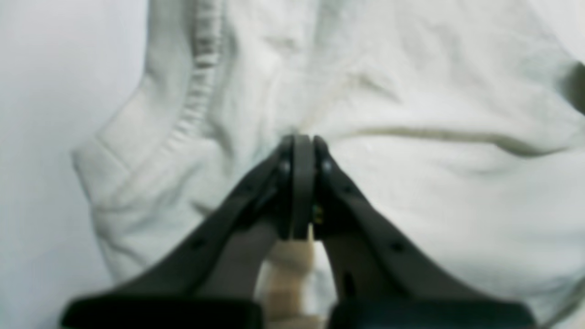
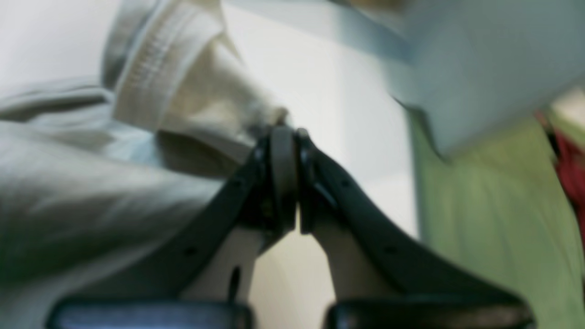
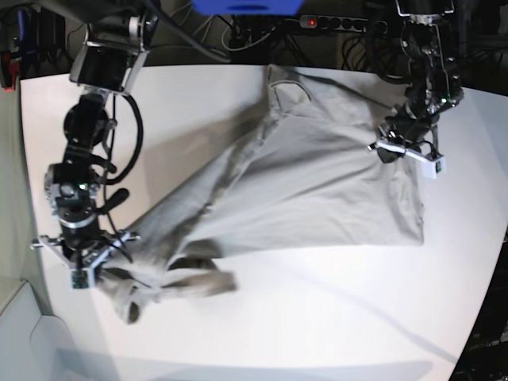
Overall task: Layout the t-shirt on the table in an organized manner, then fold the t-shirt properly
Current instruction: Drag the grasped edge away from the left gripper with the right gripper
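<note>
The light grey-beige t-shirt (image 3: 317, 182) lies wrinkled across the white table (image 3: 317, 317), pulled into a long band toward the near left. In the base view my left gripper (image 3: 381, 148) is at the shirt's far right edge. The left wrist view shows it (image 1: 301, 139) shut, pinching cloth (image 1: 434, 82) beside a ribbed seam. My right gripper (image 3: 97, 268) is at the bunched near-left end. In the right wrist view it (image 2: 285, 130) is shut on a stitched hem of the t-shirt (image 2: 151, 73), which is lifted off the table.
A blue object (image 3: 246, 6) and a power strip with cables (image 3: 341, 22) sit beyond the table's far edge. A white bin (image 3: 16, 333) stands off the near-left corner. Past the table edge, the right wrist view shows a green surface (image 2: 493, 219).
</note>
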Robot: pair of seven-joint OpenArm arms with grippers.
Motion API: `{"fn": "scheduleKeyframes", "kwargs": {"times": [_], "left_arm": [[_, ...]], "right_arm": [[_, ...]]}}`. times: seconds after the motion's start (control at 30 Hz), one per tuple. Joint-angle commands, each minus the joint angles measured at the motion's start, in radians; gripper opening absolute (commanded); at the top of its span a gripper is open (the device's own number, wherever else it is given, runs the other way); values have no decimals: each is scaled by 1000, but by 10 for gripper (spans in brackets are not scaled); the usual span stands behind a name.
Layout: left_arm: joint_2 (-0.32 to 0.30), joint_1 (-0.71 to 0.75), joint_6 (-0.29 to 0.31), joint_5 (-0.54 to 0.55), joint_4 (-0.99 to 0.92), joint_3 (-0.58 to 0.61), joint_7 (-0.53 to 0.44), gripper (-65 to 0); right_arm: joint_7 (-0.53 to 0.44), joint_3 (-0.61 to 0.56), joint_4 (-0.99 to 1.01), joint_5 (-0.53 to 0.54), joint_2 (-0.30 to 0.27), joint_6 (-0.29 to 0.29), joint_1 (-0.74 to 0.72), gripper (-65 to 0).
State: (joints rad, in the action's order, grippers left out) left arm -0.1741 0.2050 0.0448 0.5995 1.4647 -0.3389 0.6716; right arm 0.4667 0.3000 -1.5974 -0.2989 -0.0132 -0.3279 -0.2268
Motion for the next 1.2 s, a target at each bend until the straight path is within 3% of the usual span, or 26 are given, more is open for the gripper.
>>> {"fn": "scheduleKeyframes", "kwargs": {"times": [0.0,0.2,0.4,0.47,0.6,0.7,0.8,0.93,1.17], "left_arm": [[-6,14,-39,-37,-5,-1,49,-645],[-6,6,-39,-37,-5,-1,49,-645],[-6,6,-39,-37,-5,-1,49,-645],[-6,6,-39,-37,-5,-1,49,-645],[-5,9,-39,-37,-3,-1,49,-645],[-5,12,-39,-37,-3,-1,49,-645],[-5,14,-39,-37,-3,-1,49,-645],[-5,17,-39,-37,-3,-1,49,-645],[-5,29,-39,-37,20,-2,49,-645]], "right_arm": [[-32,43,-1,5,-1,9,-24,-650],[-30,178,52,7,-1,9,19,-650],[-29,179,19,8,5,2,83,-650],[-9,129,-16,8,6,-17,116,-640],[50,9,-120,8,43,-107,159,-535],[85,-101,-168,8,63,-129,162,-417],[122,-206,-157,7,57,-129,152,-344],[171,-279,-71,2,57,-129,94,-323],[252,-278,110,2,57,-127,14,-320]]}}
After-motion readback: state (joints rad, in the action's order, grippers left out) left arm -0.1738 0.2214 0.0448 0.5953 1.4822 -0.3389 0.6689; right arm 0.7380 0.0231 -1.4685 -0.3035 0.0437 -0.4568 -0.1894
